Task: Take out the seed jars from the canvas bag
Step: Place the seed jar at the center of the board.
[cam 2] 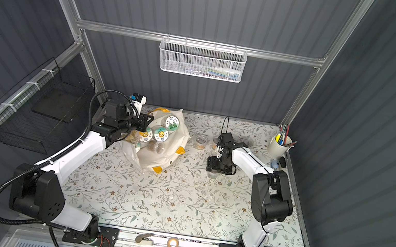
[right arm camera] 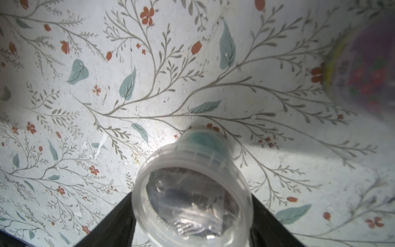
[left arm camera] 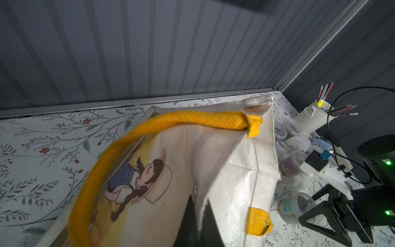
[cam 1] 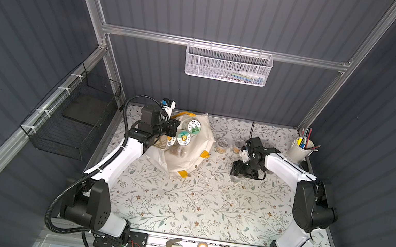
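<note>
- Canvas bag (cam 1: 187,155), off-white with yellow handles (left arm camera: 192,120), sits at the back left of the floral table (cam 1: 191,204). It's slumped over, so its mouth faces up in both top views.
- Packed in that mouth are seed jars with green-white pictured lids (cam 1: 193,126). A couple of small brown-seed cups (cam 1: 176,150) lie just below them, all inside the bag.
- Left gripper (cam 1: 173,128) is pinched tight on the bag's rim, at the bag's left side. The left wrist view shows the canvas edge running across its dark fingers (left arm camera: 186,226).
- Right gripper (cam 1: 242,174) points down at the table, well apart from the bag. A small clear-lidded cup (right arm camera: 192,198) stands between its black fingers (right arm camera: 115,222).
- Those jaws are fairly wide and sit right up against the cup's sides, but honestly I can't tell if they're squeezing it.
- Two orange-seed cups (cam 1: 222,144) stand on the table between the bag and the right arm.
- Purple-seed cups (left arm camera: 287,130) sit near the white pen cup (cam 1: 300,149) in the back right corner.
</note>
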Robot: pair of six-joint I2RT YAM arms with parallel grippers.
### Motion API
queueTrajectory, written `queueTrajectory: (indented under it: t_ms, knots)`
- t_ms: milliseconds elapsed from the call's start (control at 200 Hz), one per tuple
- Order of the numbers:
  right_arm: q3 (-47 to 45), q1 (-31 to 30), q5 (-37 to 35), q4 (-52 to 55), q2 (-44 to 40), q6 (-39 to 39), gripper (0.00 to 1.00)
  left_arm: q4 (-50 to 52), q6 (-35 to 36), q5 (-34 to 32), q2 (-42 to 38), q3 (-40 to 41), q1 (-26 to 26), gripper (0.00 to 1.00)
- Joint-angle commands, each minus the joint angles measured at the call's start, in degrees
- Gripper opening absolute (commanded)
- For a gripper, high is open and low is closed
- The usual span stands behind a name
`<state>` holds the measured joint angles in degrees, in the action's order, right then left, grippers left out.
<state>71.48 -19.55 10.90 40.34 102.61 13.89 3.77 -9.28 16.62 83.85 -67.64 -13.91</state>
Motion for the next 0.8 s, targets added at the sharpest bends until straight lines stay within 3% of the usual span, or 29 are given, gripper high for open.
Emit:
queueTrajectory:
  t_ms: [0,340,440,570,795]
  knots:
    - [2.39,0.21,-1.30,-0.46,2.51,-0.37,0.75,-1.31,-0.22,1.83,0.39,-0.22,-0.24,0.00]
    - [10.76,4.09,-2.68,-1.34,9.46,-1.63,0.75,-1.13,-0.04,1.83,0.24,-0.24,-0.23,0.00]
    - [11.83,4.68,-2.46,-1.49,9.65,-1.91,0.81,-0.69,0.07,1.83,0.09,-0.43,-0.24,0.00]
    - [8.42,4.60,1.02,-5.77,4.05,-2.05,0.94,-0.34,0.31,1.68,0.03,-0.56,-0.24,0.00]
    - [0.53,2.82,5.82,-14.15,-10.78,-2.06,0.95,0.63,0.82,1.15,0.46,-1.45,-0.24,0.00]
